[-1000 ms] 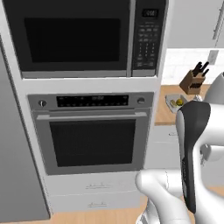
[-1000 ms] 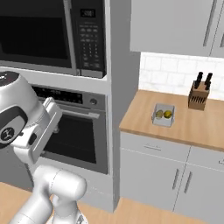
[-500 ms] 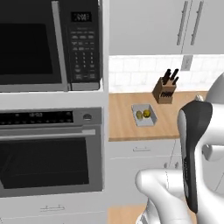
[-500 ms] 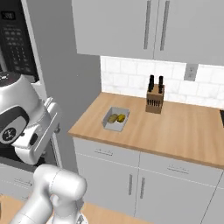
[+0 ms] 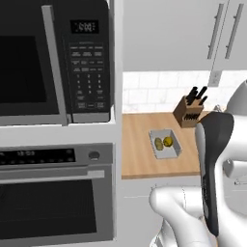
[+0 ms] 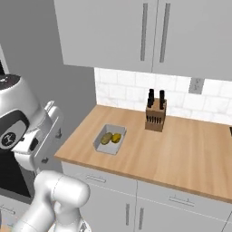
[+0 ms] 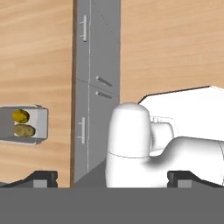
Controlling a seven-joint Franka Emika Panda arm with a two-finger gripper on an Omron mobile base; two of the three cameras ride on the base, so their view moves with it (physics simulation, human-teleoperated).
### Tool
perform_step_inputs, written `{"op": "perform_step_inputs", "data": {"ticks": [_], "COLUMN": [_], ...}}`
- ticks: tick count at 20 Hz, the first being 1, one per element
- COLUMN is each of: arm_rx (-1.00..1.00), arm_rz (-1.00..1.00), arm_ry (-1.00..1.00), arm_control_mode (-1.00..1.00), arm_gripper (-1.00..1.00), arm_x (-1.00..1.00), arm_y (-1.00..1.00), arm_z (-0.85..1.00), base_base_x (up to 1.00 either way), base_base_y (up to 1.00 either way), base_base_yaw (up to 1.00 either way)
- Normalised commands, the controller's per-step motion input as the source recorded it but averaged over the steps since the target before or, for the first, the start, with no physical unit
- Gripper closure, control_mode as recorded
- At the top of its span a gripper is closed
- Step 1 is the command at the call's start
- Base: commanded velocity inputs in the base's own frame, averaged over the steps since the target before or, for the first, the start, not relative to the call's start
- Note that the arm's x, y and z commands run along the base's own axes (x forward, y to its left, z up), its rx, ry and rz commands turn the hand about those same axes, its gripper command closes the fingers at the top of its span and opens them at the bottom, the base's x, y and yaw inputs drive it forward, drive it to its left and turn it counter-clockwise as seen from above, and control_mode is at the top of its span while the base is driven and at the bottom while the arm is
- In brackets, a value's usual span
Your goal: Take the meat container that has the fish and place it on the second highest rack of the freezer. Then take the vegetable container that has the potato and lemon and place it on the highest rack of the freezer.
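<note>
On the far left of the left base view, a black microwave [image 5: 53, 60] is sitting in a pale surround, and a black oven [image 5: 53, 193] with a long grey bar handle is standing directly below it. To their right, a wooden worktop [image 5: 140, 149] is running along a white tiled backsplash [image 5: 154, 91], with pale grey wall cabinets [image 5: 193, 34] hanging above.

A shallow grey vegetable container [image 5: 165, 144] is resting flat on the worktop, well back from the front edge. Inside it the potato [image 5: 158, 143] is lying on the left and the lemon [image 5: 168, 141] on the right, just beside each other. Behind it and to the right, apart from it, a wooden knife block [image 5: 189, 111] holding black-handled knives is standing near the backsplash.

From the right base view, the same container [image 6: 109, 138] is sitting toward the worktop's left part, with grey base cabinets [image 6: 136, 199] and their bar handles lining the front underneath. A wall socket [image 6: 195, 84] is showing on the tiles to the right.

Seen from the hand view, the hand [image 7: 111, 177] is hanging with its dark fingertips [image 7: 43, 177] spread wide and gripping nothing, away from the container [image 7: 26, 124].
</note>
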Motion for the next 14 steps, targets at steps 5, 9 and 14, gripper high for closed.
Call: {"op": "perform_step_inputs", "data": {"ticks": [5, 9, 14], "arm_rx": [0.0, 0.01, 0.07], "arm_rz": [0.0, 0.05, 0.09], "arm_ry": [0.0, 0.0, 0.0], "arm_control_mode": [-1.0, -1.0, -1.0], "arm_gripper": [-1.0, -1.0, -1.0], "arm_x": [0.11, 0.74, 1.0], "arm_y": [-0.02, -0.43, -0.59], "arm_z": [-0.05, -0.43, -0.3], "base_base_x": [0.37, 0.0, 0.0], "base_base_y": [-0.11, 0.0, 0.0], "base_base_yaw": [0.0, 0.0, 0.0]}}
